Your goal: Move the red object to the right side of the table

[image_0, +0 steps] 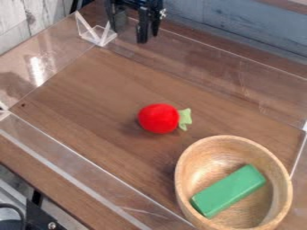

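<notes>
The red object (157,119) lies near the middle of the worktop (108,99), resting on the dark wood-grain surface and touched by nothing. It carries no label, brand or writing that can be read. It is nearly round, so it has hardly any long axis; the only thing that gives it a direction is its small yellow-green leaf tip (185,116), which sticks out on the picture's right side, pointing roughly level toward the right edge and a little away from the camera.

Toward the lower right, near the object but apart from it, stands a round light wooden bowl (192,162). Inside it lies a green rectangular block (229,190), its long axis running diagonally from the lower left of the bowl up to the upper right. Neither bowl nor block shows any lettering.

Low clear acrylic walls (72,171) border the worktop on all visible sides. In the far left corner a small clear folded piece (95,31) stands just behind the wall.

The hand (135,31) hangs at the top of the picture, above the far edge of the worktop and left of centre, well apart from the red object. It points downward, its two dark fingers (144,27) stand spread apart, and nothing is between them. No writing can be made out on the hand, which is somewhat blurred.
</notes>
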Controlling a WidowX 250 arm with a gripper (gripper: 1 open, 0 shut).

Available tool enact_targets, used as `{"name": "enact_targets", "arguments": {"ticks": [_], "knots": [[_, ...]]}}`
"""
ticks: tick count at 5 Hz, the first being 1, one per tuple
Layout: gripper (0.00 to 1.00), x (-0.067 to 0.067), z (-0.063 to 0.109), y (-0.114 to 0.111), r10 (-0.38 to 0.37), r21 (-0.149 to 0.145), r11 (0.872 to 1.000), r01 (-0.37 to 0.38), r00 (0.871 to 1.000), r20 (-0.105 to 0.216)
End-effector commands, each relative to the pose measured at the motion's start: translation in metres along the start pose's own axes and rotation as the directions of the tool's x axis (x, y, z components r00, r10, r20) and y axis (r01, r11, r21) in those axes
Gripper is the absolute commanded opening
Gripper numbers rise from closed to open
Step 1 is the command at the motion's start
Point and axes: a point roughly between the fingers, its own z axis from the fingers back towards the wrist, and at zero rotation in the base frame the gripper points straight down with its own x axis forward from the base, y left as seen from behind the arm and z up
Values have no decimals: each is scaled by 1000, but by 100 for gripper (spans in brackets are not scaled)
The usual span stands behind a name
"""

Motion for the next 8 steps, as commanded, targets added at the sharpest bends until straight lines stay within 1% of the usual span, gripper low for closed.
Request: {"name": "enact_targets", "arguments": {"ticks": [1, 2, 3, 4, 5, 6, 7, 8], "knots": [[100, 4, 11, 8, 37, -4, 999, -37, 997, 66], [100, 6, 6, 13, 83, -32, 996, -81, 993, 80], [100, 9, 2, 16, 118, -54, 992, -114, 989, 92], [100, 7, -8, 5, 62, -65, 996, -55, 993, 100], [100, 8, -10, -7, -32, -37, 999, 38, 989, 145], [100, 11, -7, 1, -73, -1, 997, 74, 980, 183], [100, 13, -4, 10, -107, 30, 994, 103, 970, 220], [100, 9, 2, 13, -90, 47, 996, 80, 963, 255]]}}
